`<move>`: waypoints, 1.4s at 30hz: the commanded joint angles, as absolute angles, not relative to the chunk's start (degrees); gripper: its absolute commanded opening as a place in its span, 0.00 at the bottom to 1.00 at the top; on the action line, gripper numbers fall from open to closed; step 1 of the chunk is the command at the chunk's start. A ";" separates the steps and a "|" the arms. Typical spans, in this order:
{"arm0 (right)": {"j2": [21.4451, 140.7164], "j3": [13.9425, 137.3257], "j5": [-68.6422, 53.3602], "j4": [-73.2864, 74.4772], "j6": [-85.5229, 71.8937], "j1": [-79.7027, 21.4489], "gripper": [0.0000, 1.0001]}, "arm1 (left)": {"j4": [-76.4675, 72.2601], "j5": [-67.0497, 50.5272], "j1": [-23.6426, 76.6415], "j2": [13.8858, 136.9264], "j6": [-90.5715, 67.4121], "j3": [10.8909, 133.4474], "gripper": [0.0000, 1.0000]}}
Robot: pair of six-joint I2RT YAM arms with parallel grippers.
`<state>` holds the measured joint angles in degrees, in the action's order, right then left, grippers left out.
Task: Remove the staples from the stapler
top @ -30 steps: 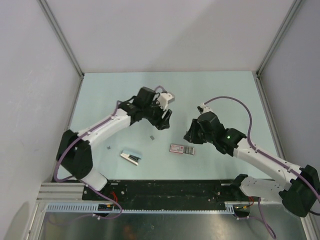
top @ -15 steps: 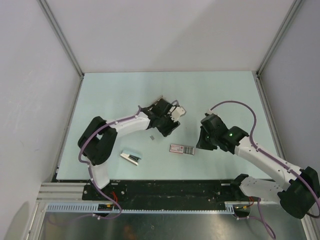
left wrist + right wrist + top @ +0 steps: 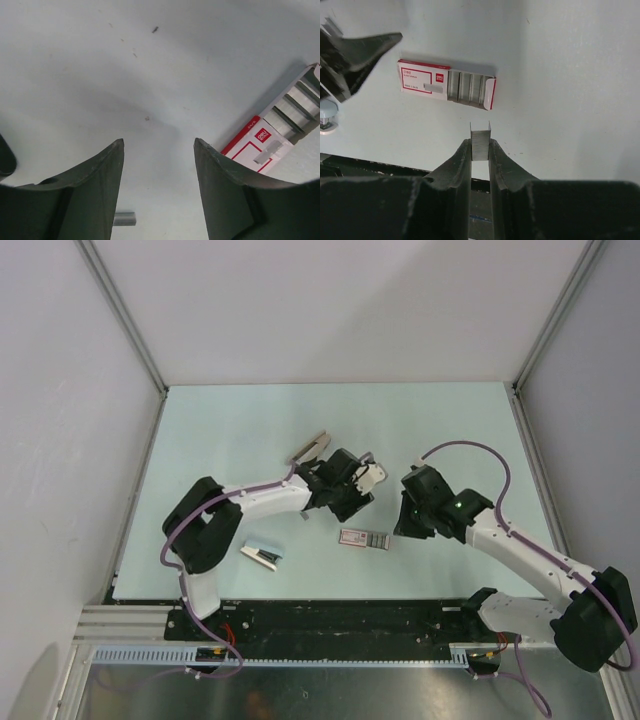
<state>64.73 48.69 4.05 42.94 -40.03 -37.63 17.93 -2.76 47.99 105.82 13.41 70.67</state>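
Observation:
The stapler (image 3: 262, 555), small, teal and dark, lies near the table's front left, away from both grippers. A short grey strip of staples (image 3: 480, 136) stands upright between the fingertips of my right gripper (image 3: 480, 146), which is shut on it. That gripper (image 3: 404, 526) hovers just right of the pink-and-white staple box (image 3: 363, 538). My left gripper (image 3: 352, 502) hangs open above the bare table, just behind and left of the box. Nothing sits between its fingers (image 3: 158, 143). A small grey staple piece (image 3: 124, 218) lies on the table below its left finger.
The open staple box (image 3: 445, 83) shows several rows of staples inside. A small grey bit (image 3: 302, 515) lies left of the box. A thin tan piece (image 3: 310, 448) shows behind the left arm. Grey walls close the table at left, back and right.
My left arm has swung right and nearer, toward the staple box, and its jaws have narrowed a little. The right gripper has drawn back slightly to the right, still holding the staples.

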 commanded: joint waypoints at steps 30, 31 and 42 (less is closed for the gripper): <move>80.73 50.58 3.68 33.07 -32.77 -42.96 0.00 | 15.44 0.68 48.56 95.89 12.40 62.60 0.67; 81.98 51.00 4.08 33.06 -32.38 -43.85 0.00 | 15.85 0.69 47.44 95.40 12.61 63.25 0.68; 88.79 54.34 9.72 33.54 -36.34 -50.66 0.00 | 22.15 -3.49 37.53 87.18 14.27 65.26 0.74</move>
